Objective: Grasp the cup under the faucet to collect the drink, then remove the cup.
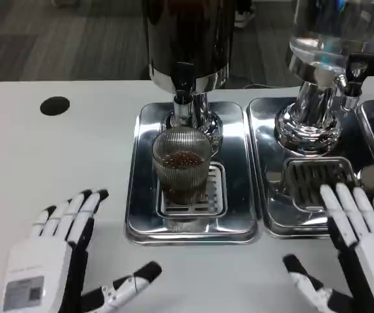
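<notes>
Left hand [57,261] sits low at the near-left of the white table [57,156], fingers spread, thumb out to the side, holding nothing; well apart from the cup. Right hand [359,254] is at the near-right, also loose w/ fingers apart & nothing in it, fingertips lying over the front edge of the right drip tray [272,215].

Moving outward: ribbed glass cup [182,166] stands upright on the grate of the centre drip tray [141,215], directly under the faucet [183,88] of the dark dispenser [187,39]. Dark drink shows inside the cup, so filling looks at least partly done; can't tell if liquid is running right now. A second, clear dispenser [324,59] stands on the right tray. Black round spot [55,105] on the table, far left.

Progress, as a judgement: the collecting part seems mostly achieved, since the cup has drink in it. Removal isn't done — cup sits on the tray w/ neither hand touching it. What's left: one hand reaches in, closes round the cup body, lifts it clear of the faucet & tray w/o tipping.
</notes>
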Action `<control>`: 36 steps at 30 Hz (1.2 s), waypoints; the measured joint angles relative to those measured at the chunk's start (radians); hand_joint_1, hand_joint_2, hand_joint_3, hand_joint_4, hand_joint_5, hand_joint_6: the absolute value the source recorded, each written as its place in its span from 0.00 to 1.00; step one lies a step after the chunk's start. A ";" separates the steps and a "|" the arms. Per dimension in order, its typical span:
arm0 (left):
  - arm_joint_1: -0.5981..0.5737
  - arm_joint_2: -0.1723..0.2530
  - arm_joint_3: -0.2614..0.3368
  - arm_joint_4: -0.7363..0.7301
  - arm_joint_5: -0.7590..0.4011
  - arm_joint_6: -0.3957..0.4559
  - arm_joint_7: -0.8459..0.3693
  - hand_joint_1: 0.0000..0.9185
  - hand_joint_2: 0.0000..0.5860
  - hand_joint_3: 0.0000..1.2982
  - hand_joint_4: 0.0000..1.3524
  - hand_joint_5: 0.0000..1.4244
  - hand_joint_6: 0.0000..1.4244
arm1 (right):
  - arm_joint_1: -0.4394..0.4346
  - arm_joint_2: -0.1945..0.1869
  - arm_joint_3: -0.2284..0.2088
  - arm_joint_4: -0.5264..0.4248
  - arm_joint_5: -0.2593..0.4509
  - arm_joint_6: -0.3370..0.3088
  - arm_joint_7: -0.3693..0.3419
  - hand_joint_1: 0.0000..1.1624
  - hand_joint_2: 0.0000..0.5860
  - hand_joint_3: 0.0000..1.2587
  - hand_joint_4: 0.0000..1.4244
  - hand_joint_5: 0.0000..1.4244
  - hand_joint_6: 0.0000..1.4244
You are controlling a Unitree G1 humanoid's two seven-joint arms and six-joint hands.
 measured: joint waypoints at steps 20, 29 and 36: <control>0.042 0.043 -0.022 0.040 0.029 0.000 0.046 0.00 0.12 0.22 0.00 0.10 0.07 | -0.428 0.142 0.088 0.011 0.239 0.128 0.527 0.39 0.35 0.00 0.00 0.00 0.00; 0.084 0.045 0.009 0.034 0.026 -0.001 0.068 0.00 0.12 0.26 0.00 0.11 0.08 | -0.553 0.218 0.097 0.166 0.354 0.162 0.592 0.40 0.31 0.00 0.00 0.00 0.00; 0.107 0.045 0.019 0.034 0.006 -0.006 0.077 0.00 0.12 0.28 0.00 0.11 0.08 | -0.607 0.228 0.073 0.210 0.390 0.174 0.592 0.38 0.29 0.00 0.00 0.00 0.00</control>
